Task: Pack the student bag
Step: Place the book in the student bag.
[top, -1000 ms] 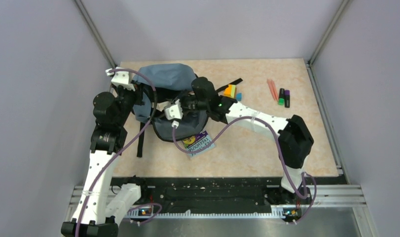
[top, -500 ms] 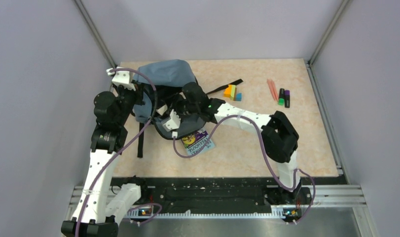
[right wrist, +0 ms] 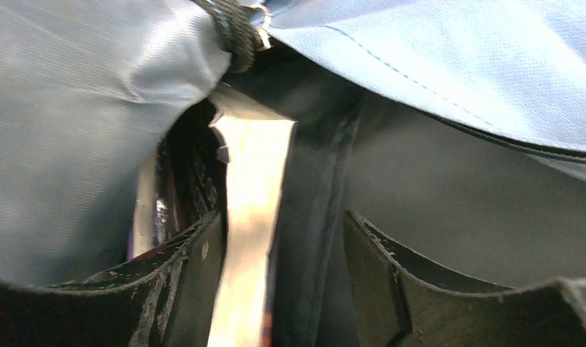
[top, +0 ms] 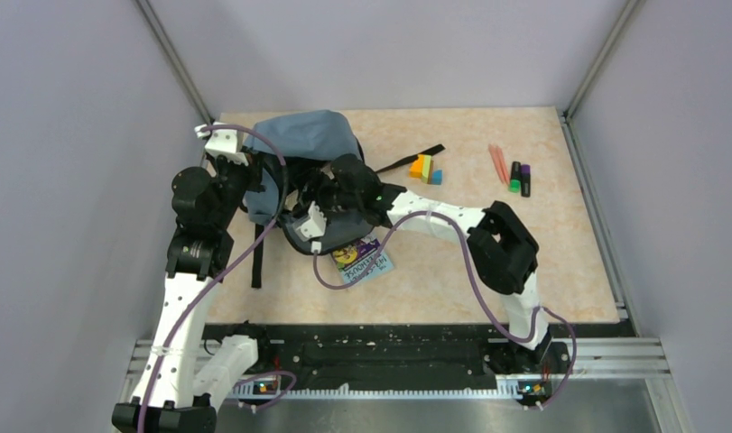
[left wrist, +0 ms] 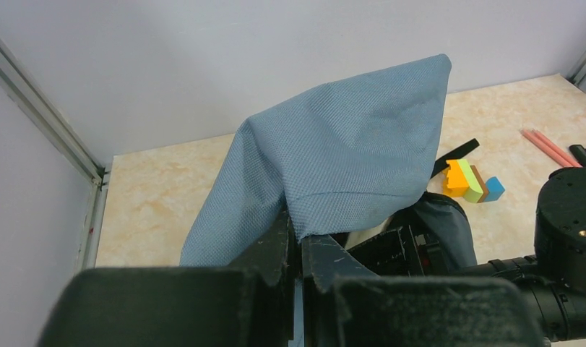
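The student bag [top: 303, 135], dusty-blue fabric, lies at the table's back left with its mouth facing right. My left gripper [left wrist: 298, 233] is shut on the bag's upper flap [left wrist: 347, 152] and holds it lifted like a tent. My right gripper [right wrist: 282, 217] reaches inside the bag's mouth [top: 321, 194]. Its jaws stand apart. A book's white page edge [right wrist: 250, 210] and dark cover stand upright between them, against the left finger [right wrist: 196, 267], with a gap to the right finger [right wrist: 380, 260]. A purple-and-teal book [top: 363, 260] lies at the bag's near edge.
Coloured blocks [top: 425, 168] sit right of the bag beside a black strap [top: 414, 159]. Pink pencils [top: 498, 163] and two highlighters [top: 520, 179] lie at the back right. Another black strap [top: 256, 257] trails toward the front. Grey walls enclose the table on three sides.
My right arm has pushed further left into the bag and its jaws have opened off the book. The lifted flap rose slightly early on; the left arm has held still since.
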